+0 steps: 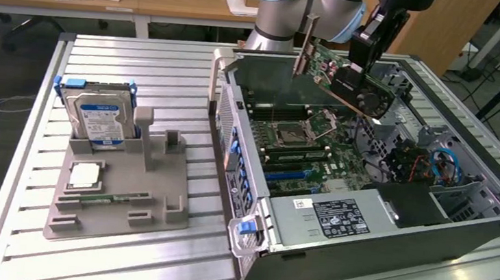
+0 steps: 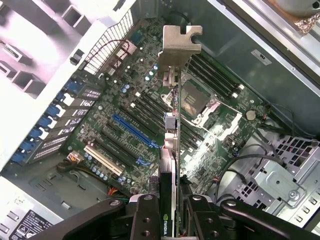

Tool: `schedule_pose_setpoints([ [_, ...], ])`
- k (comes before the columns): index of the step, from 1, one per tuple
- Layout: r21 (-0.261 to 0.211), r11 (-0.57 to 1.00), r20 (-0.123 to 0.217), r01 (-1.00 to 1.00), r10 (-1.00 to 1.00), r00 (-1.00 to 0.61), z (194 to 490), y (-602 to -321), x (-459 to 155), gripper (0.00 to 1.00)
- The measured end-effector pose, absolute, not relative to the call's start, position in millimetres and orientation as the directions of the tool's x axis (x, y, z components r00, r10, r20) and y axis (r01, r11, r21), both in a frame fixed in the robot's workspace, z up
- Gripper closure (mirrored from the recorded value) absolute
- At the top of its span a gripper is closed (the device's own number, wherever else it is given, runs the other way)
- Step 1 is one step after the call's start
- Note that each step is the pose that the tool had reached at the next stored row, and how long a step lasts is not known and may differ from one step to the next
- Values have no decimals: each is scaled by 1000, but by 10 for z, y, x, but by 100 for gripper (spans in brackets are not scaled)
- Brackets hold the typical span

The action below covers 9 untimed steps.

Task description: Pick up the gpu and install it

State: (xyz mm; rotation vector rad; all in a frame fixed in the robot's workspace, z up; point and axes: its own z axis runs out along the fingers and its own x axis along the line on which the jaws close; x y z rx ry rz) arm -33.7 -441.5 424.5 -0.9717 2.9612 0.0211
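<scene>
The pincer is clamped on the gpu. The card juts out beyond its fingers, seen edge-on, so its faces are hard to make out. Its metal bracket is farthest from the pincer, and the card hangs above the motherboard of the open case.

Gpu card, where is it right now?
The gpu is held by the gripper in the air above the open computer case, toward the exterior view's upper right, tilted over the motherboard and not yet in a slot.
</scene>
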Motion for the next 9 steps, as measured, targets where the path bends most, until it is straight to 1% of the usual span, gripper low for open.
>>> schedule_pose_setpoints([
  [9, 5, 797, -28, -604, -603, -797, 4245, -4415, -337, 74],
])
